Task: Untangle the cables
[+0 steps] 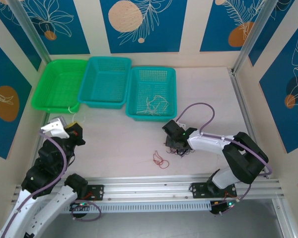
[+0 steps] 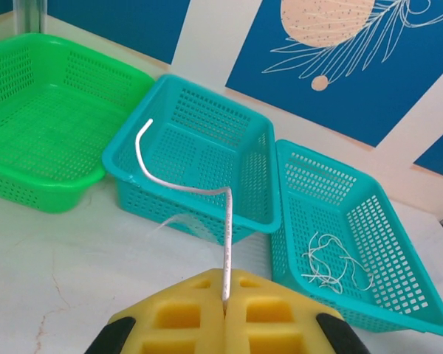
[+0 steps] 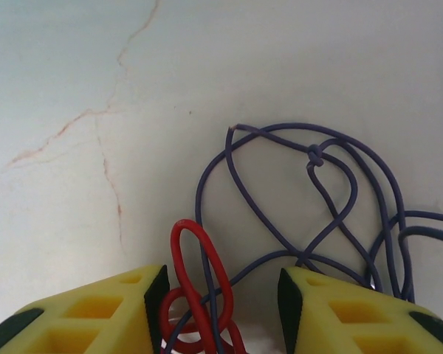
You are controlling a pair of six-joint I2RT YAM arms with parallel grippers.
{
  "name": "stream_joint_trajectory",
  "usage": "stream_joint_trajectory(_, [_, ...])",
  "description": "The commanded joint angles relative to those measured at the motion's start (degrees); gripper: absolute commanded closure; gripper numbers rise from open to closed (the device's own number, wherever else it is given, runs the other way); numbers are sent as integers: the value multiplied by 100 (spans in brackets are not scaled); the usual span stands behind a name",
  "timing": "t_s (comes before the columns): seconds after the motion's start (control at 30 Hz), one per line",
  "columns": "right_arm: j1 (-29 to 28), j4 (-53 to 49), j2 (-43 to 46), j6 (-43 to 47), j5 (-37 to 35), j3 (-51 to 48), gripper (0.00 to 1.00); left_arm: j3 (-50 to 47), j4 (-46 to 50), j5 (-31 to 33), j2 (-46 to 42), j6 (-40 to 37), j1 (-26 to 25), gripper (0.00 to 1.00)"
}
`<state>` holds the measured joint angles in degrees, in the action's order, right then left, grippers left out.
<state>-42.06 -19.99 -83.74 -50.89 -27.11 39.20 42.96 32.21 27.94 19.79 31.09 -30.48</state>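
1. While the top camera takes in the whole pale table (image 1: pixel 114 144), the right wrist camera sees a close patch of it and picks out thin reddish cracks in its surface.
2. Three baskets stand side by side from 11 to 12 o'clock on the table: a green basket (image 1: pixel 57 84), a middle teal basket (image 1: pixel 105 79) and a right teal basket (image 1: pixel 139 94). The left wrist view shows their mesh walls clearly.
3. The left gripper (image 1: pixel 75 126) sits near the table's 8 o'clock edge. From above its fingers cannot be judged. The left wrist view shows its yellow pads (image 2: pixel 184 313) pressed together, clamped on a white cable (image 2: pixel 225 221). That cable rises from the pads, bends toward 9 o'clock and curls upward in front of the middle teal basket.
4. The right gripper (image 1: pixel 175 144) is at about 4 o'clock on the table, tipped down over a dark snarl. The right wrist view shows its fingers (image 3: pixel 96 310) apart, standing either side of two cables without pinching them.
5. A purple cable (image 3: pixel 314 155) loops across the table from between those fingers toward 3 o'clock, with a small knot at 1 o'clock.
6. A red cable (image 3: pixel 186 222) forms a loop between the fingers, nearer the 9 o'clock pad, with purple strands threaded through it.
7. Loose white cables (image 2: pixel 332 262) lie on the floor of the right teal basket.
8. The top view shows a small red snarl (image 1: pixel 160 158) on the table at 7 o'clock of the right gripper, a little apart from it.
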Motion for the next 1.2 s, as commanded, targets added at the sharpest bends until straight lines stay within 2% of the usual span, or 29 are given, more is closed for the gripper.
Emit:
stream_joint_trajectory(0.0, [-110, -64, 325, 257, 317, 36, 54, 41, -216, -214, 182, -206, 66, 100])
stream_joint_trajectory(0.1, [-188, -8, 757, 457, 695, 181, 44, 194, -398, -601, 423, -253, 66, 100])
stream_joint_trajectory(0.23, [-191, -618, 1465, 319, 502, 536, 30, 483, -591, -756, 727, -373, 66, 100])
stream_joint_trajectory(0.37, [-180, -805, 2291, 486, 546, 695, 27, 757, -1021, -1214, 1105, -409, 60, 100])
stream_joint_trajectory(0.5, [-100, -783, 3153, 525, 676, 642, 22, 1111, -1854, -2507, 1899, -248, 60, 100])
stream_joint_trajectory(0.63, [243, -591, 3953, 281, 1060, 371, 16, 1873, -2563, -3834, 3010, 26, 61, 100])
stream_joint_trajectory(0.73, [486, -336, 4428, 110, 1404, 114, 14, 2523, -3089, -4424, 3716, 244, 45, 100])
stream_joint_trajectory(0.83, [630, -205, 4752, 13, 1537, -68, 8, 3049, -3367, -4420, 4364, 167, 42, 100])
stream_joint_trajectory(0.97, [693, -276, 4939, 30, 1578, -144, 1, 3486, -3395, -3961, 5112, -256, 43, 100])
stream_joint_trajectory(1.03, [716, -385, 4991, 51, 1534, -142, 1, 3597, -3470, -3843, 5522, -368, 47, 100])
stream_joint_trajectory(1.17, [776, -487, 5057, 75, 1500, -154, 0, 3817, -3599, -4006, 6327, -312, 42, 100])
